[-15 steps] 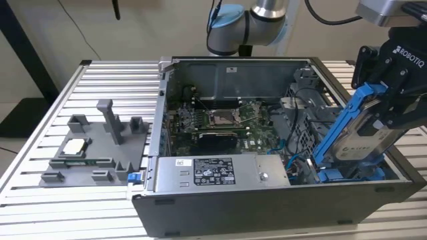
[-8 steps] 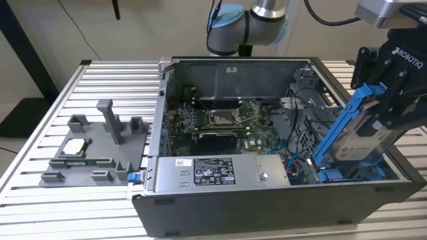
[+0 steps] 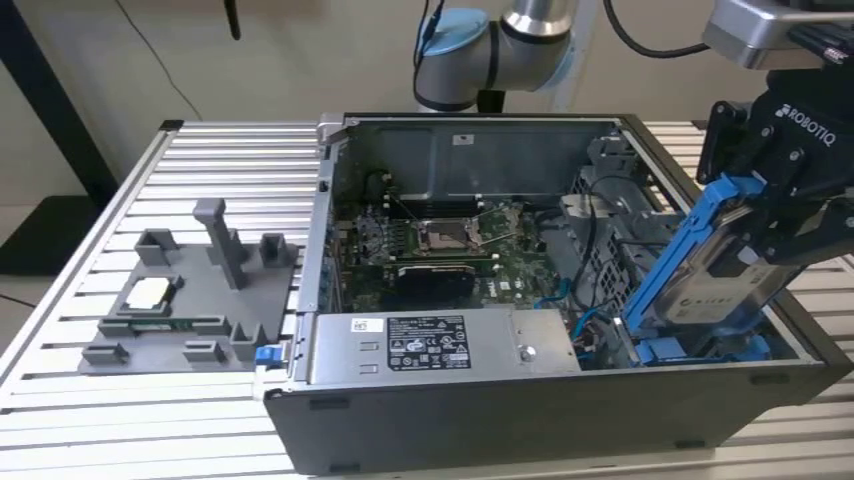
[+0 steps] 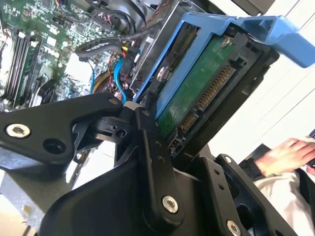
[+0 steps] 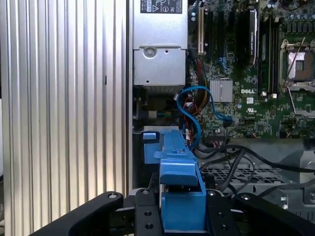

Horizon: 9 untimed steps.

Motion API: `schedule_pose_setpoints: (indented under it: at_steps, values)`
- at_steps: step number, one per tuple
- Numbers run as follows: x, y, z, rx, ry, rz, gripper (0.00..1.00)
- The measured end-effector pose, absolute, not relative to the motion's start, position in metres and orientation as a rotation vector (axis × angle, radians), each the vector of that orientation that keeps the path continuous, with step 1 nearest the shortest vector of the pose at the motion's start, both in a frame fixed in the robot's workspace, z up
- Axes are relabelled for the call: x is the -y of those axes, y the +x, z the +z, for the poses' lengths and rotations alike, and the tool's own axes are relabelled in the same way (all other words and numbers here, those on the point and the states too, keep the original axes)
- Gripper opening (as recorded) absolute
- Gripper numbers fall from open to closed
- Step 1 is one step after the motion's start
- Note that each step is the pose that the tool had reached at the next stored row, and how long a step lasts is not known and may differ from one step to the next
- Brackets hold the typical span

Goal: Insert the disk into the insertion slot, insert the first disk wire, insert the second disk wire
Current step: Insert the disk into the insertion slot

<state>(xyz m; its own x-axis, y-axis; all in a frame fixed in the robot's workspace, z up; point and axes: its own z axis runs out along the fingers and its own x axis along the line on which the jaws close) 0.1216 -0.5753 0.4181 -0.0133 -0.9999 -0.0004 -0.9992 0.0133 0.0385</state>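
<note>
Blue, green and grey in a dark grey computer case (image 3: pixel 534 425)
Silver-grey disk (image 3: pixel 727 288) in a bright blue carrier; green motherboard (image 3: pixel 454 240); pale grey power-supply box (image 3: pixel 441 345), white label; table (image 3: pixel 80 230) striped with silvery slats.

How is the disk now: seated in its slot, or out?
Not seated. In the exterior view the gripper holds the disk tilted, its upper end above the computer case rim.

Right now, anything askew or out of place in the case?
The disk hangs steeply tilted in the gripper, lower end at the blue bay, not seated. A person's hand shows beyond it in the second wrist view.
</note>
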Motion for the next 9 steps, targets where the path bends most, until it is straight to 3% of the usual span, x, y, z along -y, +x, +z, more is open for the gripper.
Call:
schedule_pose_setpoints:
  at_steps: [9]
  values:
    - [0.5751, 0.1271, 0.4107, 2.220, 2.191, -0.051, 0.33]
